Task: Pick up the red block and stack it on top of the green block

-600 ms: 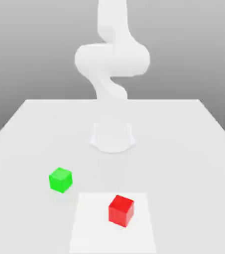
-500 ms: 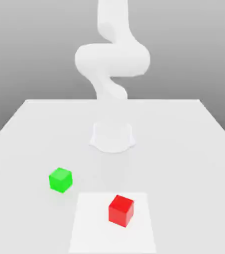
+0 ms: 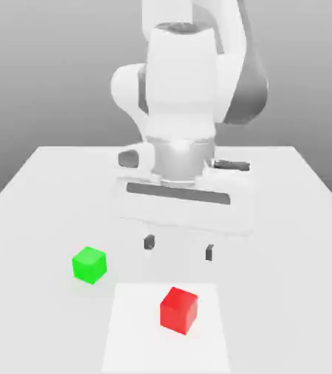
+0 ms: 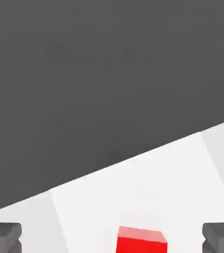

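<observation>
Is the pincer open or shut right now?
Open. The pincer has its two fingertips set wide apart with nothing between them, hovering above the red block.

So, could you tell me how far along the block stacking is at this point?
Nothing is stacked yet: the red block and the green block both sit apart on the table. In hand: the open pincer hangs above the red block, gripping nothing. Left: descend, grasp, lift, carry across, and place on green.
</observation>
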